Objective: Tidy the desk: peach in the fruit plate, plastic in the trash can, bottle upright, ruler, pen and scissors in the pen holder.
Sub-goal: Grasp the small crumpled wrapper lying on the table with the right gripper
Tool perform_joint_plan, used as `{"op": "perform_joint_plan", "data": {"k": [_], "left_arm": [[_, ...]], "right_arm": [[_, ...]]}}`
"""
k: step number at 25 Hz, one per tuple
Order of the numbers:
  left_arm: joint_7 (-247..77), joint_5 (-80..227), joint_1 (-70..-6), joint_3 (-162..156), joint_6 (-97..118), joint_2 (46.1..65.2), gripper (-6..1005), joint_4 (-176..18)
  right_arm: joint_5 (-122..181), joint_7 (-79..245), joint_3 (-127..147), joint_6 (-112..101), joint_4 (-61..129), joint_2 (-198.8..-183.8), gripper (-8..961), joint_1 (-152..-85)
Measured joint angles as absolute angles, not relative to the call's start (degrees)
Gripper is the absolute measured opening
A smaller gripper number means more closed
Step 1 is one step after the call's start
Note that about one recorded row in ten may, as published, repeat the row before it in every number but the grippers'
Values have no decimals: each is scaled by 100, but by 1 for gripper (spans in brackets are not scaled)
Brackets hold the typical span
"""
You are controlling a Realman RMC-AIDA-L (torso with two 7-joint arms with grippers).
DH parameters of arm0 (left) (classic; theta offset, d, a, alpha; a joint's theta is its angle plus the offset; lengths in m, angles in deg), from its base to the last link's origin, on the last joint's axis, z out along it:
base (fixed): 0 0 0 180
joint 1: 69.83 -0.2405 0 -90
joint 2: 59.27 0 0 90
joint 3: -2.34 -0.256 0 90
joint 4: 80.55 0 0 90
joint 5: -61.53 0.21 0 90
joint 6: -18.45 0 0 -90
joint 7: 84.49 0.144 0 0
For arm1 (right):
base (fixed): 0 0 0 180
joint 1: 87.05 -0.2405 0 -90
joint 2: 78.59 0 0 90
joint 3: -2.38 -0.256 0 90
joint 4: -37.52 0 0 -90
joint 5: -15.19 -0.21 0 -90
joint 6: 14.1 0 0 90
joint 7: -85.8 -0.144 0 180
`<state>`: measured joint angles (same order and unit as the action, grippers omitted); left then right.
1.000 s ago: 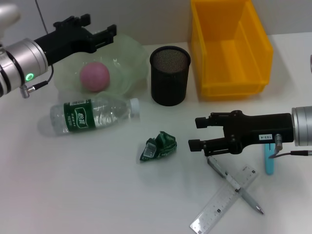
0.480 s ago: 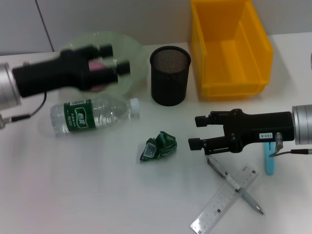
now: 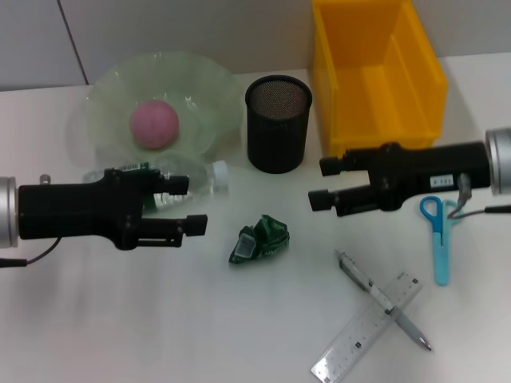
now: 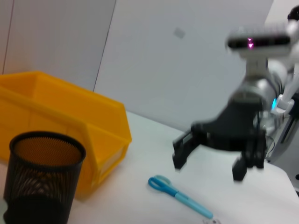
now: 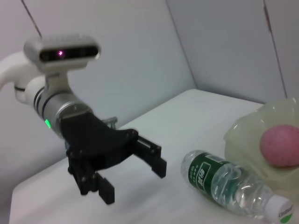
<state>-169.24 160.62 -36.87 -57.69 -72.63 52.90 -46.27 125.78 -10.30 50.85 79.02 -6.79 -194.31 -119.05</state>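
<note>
A worktop (image 3: 120, 335) fills the head view. Upper left sits a fruit plate (image 3: 204, 96) with a peach (image 3: 155, 124) in it. Just below it lies a bottle (image 3: 196, 175) on its side. Top centre stands a pen holder (image 3: 277, 124), with a bin (image 3: 379, 76) to its right. At centre lies crumpled plastic (image 3: 259, 239). Lower right, a pen (image 3: 383, 299) crosses a ruler (image 3: 367, 327); scissors (image 3: 437, 235) lie at the right edge.

peach (image 3: 154, 124): pink
fruit plate (image 3: 209, 94): pale translucent green
trash can (image 3: 415, 100): yellow
pen holder (image 3: 276, 136): black mesh
scissors (image 3: 437, 239): light blue
plastic (image 3: 259, 239): dark green
</note>
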Motion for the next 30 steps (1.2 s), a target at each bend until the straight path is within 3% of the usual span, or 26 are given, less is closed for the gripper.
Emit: {"op": "perform_joint_plan", "data": {"k": [5,9,13,18,19,21,25,30], "left_arm": [[-16840,16101,-3819,-5741,-7272,5269,815,-4600],[-16840,16121,-3864,-5777,-7237,5257,814,-4592],[-16840,16124,-3911,-5770,-7218,5253,814,-4591],[-16840,16127,-3951,-5787,-7217,5243,814,-4598],[-16840,16127,-3958,-5787,-7211,5240,814,-4605],[-16840,16128,-3963,-5788,-7206,5237,814,-4607],[-16845,16130,-3992,-5787,-7199,5231,814,-4617],[-16860,16256,-4022,-5753,-7171,5236,814,-4613]], "right_arm": [[13179,-2262,5226,8192,-1635,-19422,832,-12273],[14302,-3504,5399,8349,-1743,-19265,832,-13211],[14997,-3953,5591,8413,-1699,-19265,831,-13723],[15695,-4329,6028,8269,-1275,-19352,831,-14372],[15969,-4392,6103,8140,-980,-19429,831,-14628],[16110,-4399,6132,8079,-865,-19478,831,-14724],[16501,-4348,6518,7674,-753,-19743,831,-14852],[16349,-4310,6938,7250,-661,-19797,832,-14787]]}}
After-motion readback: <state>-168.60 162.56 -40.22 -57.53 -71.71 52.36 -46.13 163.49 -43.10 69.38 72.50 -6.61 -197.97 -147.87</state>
